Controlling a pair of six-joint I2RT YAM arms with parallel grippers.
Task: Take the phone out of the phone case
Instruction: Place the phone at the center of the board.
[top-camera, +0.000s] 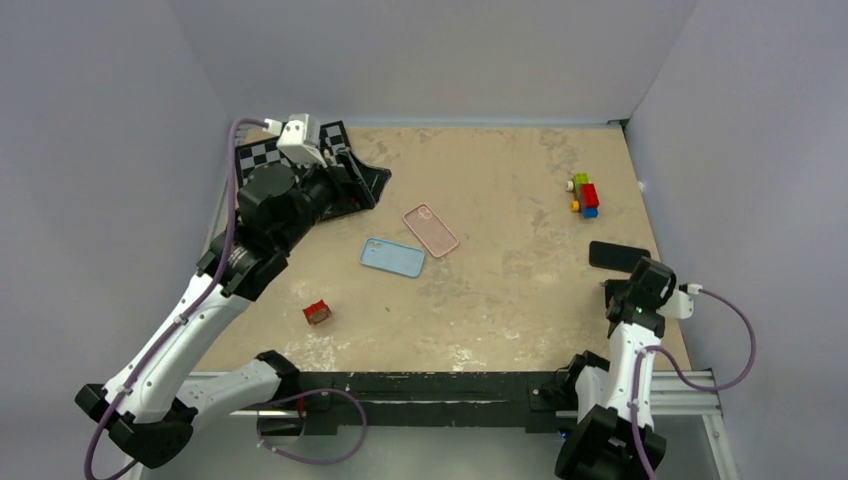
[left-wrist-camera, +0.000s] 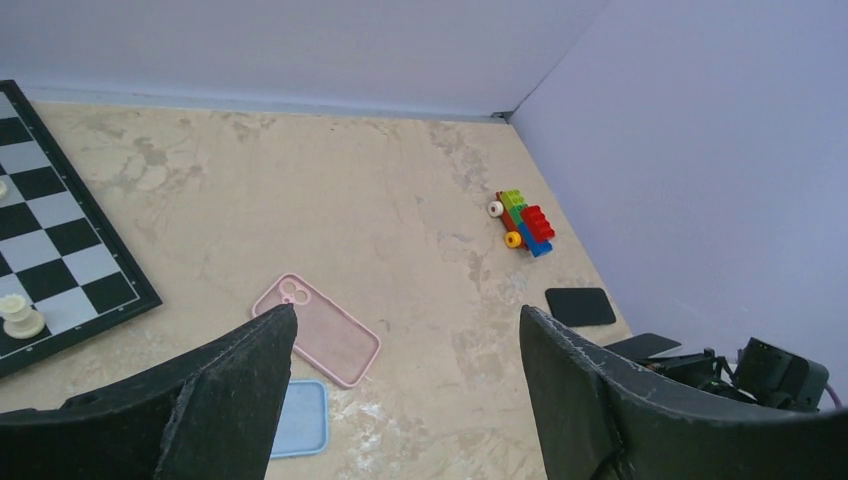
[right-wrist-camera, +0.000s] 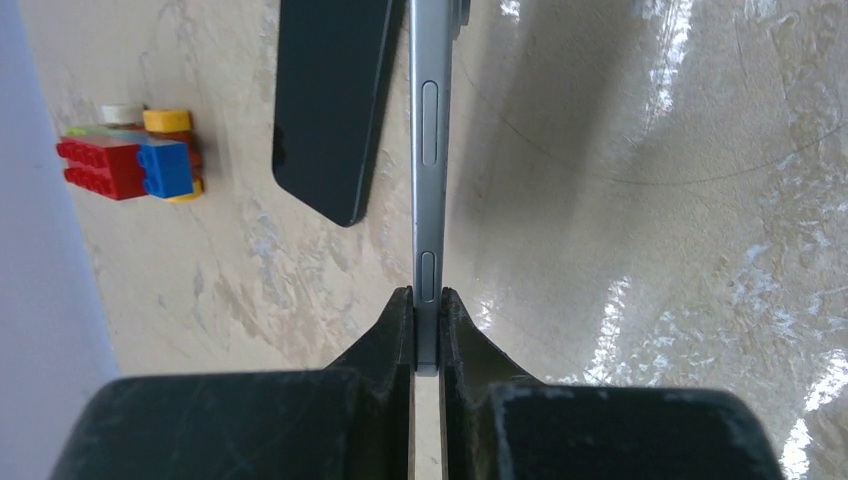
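My right gripper (right-wrist-camera: 427, 295) is shut on the lower end of a thin grey-edged phone (right-wrist-camera: 428, 150), seen edge-on with its side buttons showing and held just above the table. It is at the right edge of the table in the top view (top-camera: 622, 290). A black phone lies flat just beside the held one; it also shows in the top view (top-camera: 618, 256) and in the left wrist view (left-wrist-camera: 580, 306). My left gripper (left-wrist-camera: 405, 312) is open and empty, raised at the back left (top-camera: 365, 185).
A pink phone case (top-camera: 430, 230) and a blue phone case (top-camera: 392, 257) lie mid-table. A toy brick car (top-camera: 584, 194) stands at the back right. A chessboard (top-camera: 262, 155) lies at the back left. A small red-brown block (top-camera: 317, 312) sits at the front left.
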